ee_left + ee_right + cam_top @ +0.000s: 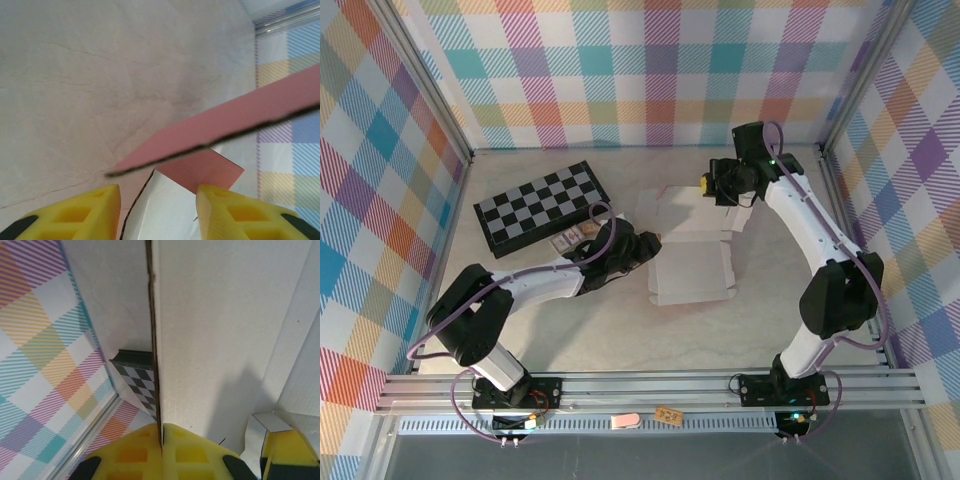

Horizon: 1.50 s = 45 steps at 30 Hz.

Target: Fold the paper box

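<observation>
The paper box (690,265) lies partly folded at the table's middle, pale reverse side up, with a pink edge showing at its far left. My right gripper (717,186) is at its far edge, and in the right wrist view the right gripper (161,432) is shut on an upright white panel of the paper box (215,315), pinched edge-on. My left gripper (646,246) is at the box's left side. In the left wrist view the left gripper (157,200) stands open, with a white panel (165,215) between its yellow fingers (85,210). Pink flaps (225,117) rise just beyond them.
A black-and-white checkered board (542,207) lies at the back left, also visible past the held panel (137,372). A small patterned item (566,240) sits beside the left arm. Plaid walls and metal frame rails (650,385) enclose the table.
</observation>
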Motion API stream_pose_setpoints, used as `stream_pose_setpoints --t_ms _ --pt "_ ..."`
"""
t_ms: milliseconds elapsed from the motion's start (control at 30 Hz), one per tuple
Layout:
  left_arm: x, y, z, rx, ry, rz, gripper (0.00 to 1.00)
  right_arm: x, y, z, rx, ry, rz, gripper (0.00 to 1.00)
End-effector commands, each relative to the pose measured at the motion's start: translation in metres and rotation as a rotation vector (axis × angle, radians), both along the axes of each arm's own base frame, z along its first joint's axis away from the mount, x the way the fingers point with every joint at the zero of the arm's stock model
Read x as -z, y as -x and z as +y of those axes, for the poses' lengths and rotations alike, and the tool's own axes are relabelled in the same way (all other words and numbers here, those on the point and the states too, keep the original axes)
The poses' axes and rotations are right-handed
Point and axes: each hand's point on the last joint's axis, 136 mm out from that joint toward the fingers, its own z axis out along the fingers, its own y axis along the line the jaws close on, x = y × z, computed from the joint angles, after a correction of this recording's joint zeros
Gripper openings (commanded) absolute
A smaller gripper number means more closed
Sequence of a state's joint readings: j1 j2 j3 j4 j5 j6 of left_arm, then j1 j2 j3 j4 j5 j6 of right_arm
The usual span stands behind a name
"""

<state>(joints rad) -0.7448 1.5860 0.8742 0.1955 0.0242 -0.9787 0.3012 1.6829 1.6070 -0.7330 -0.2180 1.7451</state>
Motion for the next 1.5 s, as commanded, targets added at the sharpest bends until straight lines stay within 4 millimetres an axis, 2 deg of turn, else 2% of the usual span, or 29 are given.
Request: stream_pose_setpoints --t_ms 0,133,233,333,500,600,800,1067,1167,1233,1467 --pt "-0.02 0.01 0.012 -0.012 -0.02 0.0 0.48 0.0 0.001 0.009 -0.085 0.028 -0.092 0.0" --pt "-0.035 0.025 0.025 0.014 -0.024 0.017 0.54 -0.004 -0.016 0.021 -0.154 0.064 -0.213 0.0" --pt "-0.03 0.04 0.037 0.023 -0.031 0.056 0.55 -0.007 -0.029 0.03 -0.208 0.106 -0.306 0.0" --pt "-0.028 0.05 0.059 -0.016 -0.055 0.059 0.55 -0.004 -0.037 0.039 -0.239 0.105 -0.352 0.0" --pt "-0.048 0.042 0.095 -0.106 -0.051 -0.003 0.54 0.011 -0.042 0.057 -0.306 0.092 -0.398 0.0" --pt "-0.05 0.034 0.11 -0.126 -0.041 -0.004 0.52 0.024 -0.04 0.062 -0.352 0.094 -0.445 0.0" --pt "-0.043 0.028 0.12 -0.118 -0.047 0.002 0.47 0.044 -0.032 0.076 -0.431 0.0 -0.601 0.0" --pt "-0.026 0.024 0.114 -0.071 -0.064 -0.011 0.42 0.057 -0.015 0.07 -0.446 -0.078 -0.699 0.0" --pt "-0.02 0.022 0.112 -0.065 -0.067 -0.007 0.41 0.052 -0.008 0.069 -0.46 -0.101 -0.727 0.0" --pt "-0.018 0.022 0.112 -0.064 -0.07 -0.002 0.4 0.043 -0.01 0.071 -0.451 -0.128 -0.758 0.0" --pt "-0.023 0.018 0.115 -0.07 -0.096 -0.015 0.4 -0.003 -0.041 0.083 -0.418 -0.188 -0.884 0.0"
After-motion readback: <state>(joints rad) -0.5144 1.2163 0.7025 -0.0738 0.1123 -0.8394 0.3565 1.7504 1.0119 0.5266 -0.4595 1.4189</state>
